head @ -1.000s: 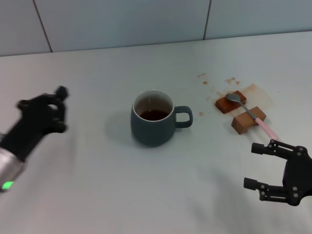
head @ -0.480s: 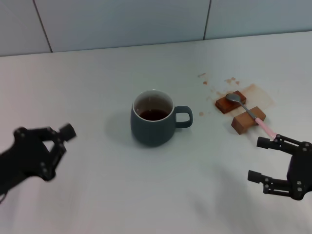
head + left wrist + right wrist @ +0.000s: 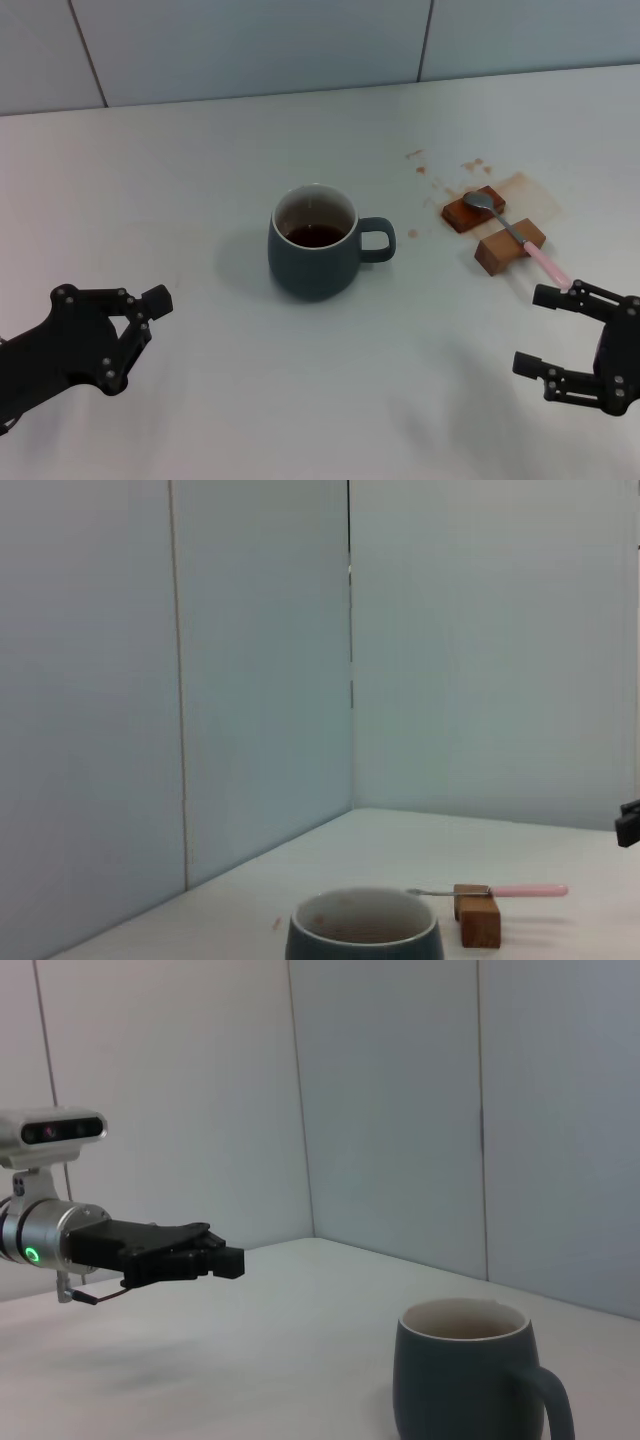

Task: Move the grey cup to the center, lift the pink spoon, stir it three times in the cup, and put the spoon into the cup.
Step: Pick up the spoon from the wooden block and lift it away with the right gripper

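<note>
The grey cup (image 3: 313, 245) stands upright mid-table, its handle toward my right, with dark liquid inside. It also shows in the left wrist view (image 3: 365, 930) and the right wrist view (image 3: 465, 1375). The pink spoon (image 3: 520, 237) lies across two brown wooden blocks (image 3: 472, 211) to the right of the cup, bowl on the far block, pink handle toward me. It shows in the left wrist view (image 3: 495, 890) too. My left gripper (image 3: 138, 343) is shut and empty at the near left. My right gripper (image 3: 535, 330) is open and empty, just short of the spoon's handle end.
Brown spill stains (image 3: 515, 185) mark the table around the blocks. A tiled wall (image 3: 250, 45) runs along the table's far edge. The left arm and its gripper (image 3: 232, 1260) show in the right wrist view, well apart from the cup.
My left gripper has drawn back toward me and slightly inward. My right gripper has barely moved. Cup and spoon have not moved.
</note>
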